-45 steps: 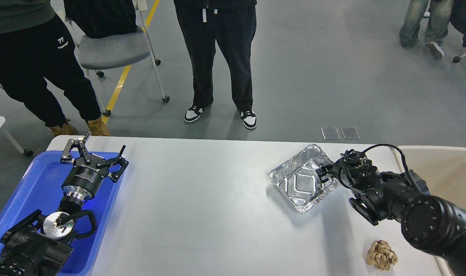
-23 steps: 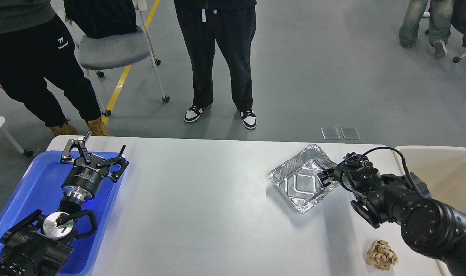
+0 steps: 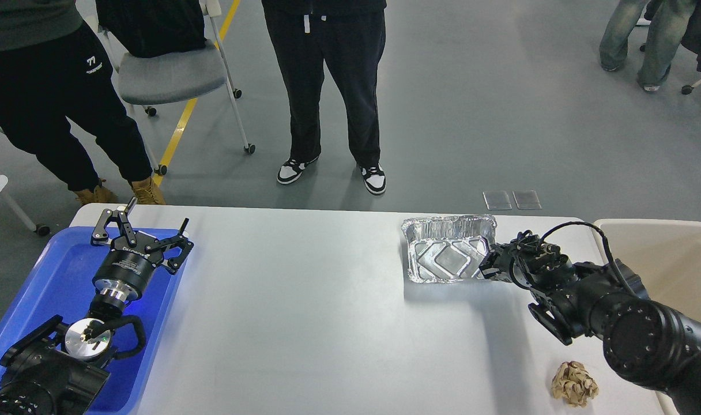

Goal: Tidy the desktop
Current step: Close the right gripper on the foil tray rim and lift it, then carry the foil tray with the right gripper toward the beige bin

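One wide white-grey desktop fills the lower half of the head view, its far edge running below the people standing on the grey floor. On its right part, a foil tray is held roughly level, open face up, rim uppermost and casting a shadow on the surface beneath. My right gripper is at the tray's right edge with its fingers closed on the foil rim; the dark fingers are small, but the tray hangs from that grip. Nearer me, by the right front edge, a crumpled brown paper ball lies on the surface, well apart from the tray. A beige bin stands just past the desktop's right end. At the left end, a blue plastic tray overlaps the corner. My left gripper hovers above that tray's far right part, fingers spread wide and holding nothing. A grey chair stands beyond the table.
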